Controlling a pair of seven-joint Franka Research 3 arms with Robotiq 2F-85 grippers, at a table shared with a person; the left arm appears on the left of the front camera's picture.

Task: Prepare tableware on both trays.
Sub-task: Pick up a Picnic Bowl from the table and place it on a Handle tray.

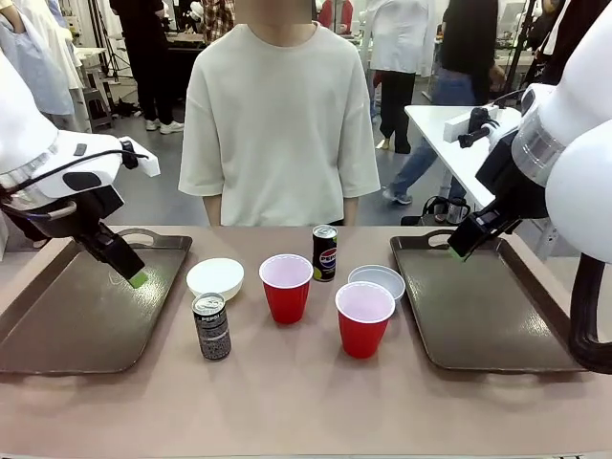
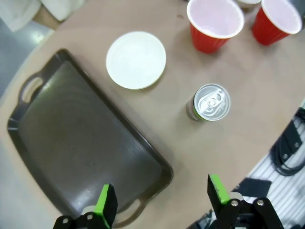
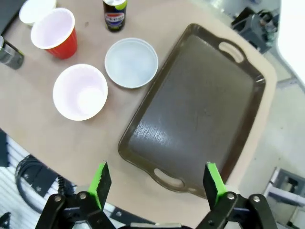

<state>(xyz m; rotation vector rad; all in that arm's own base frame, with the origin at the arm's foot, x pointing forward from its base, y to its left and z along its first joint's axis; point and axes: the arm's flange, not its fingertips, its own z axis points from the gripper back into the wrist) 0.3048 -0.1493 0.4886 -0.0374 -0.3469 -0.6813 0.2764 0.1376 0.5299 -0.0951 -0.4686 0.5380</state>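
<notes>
While both arms hang raised over the tabletop [image 1: 306, 402], all six pieces of tableware stand on it between the two trays. Nearest the robot, a dark can [image 1: 211, 327] stands upright left of centre, and a red cup [image 1: 363, 319] stands mouth up right of centre. Just behind them a second red cup [image 1: 286, 288] stands in the middle, flanked by two white bowls. The left bowl [image 1: 215, 277] lies close to the left tray [image 1: 57, 325], and the right bowl [image 1: 378, 280] sits right behind the nearer cup, near the right tray [image 1: 497, 316]. Farther back, a second can [image 1: 325, 252] with a Pepsi label stands between the middle cup and the right bowl. The left arm's fingers [image 2: 106, 205] hover above the left tray's right half, spread wide with nothing between them. The right arm's fingers [image 3: 100, 180] hover above the right tray, equally wide apart and holding nothing. At the far side stands a person [image 1: 279, 124] in a pale T-shirt.
</notes>
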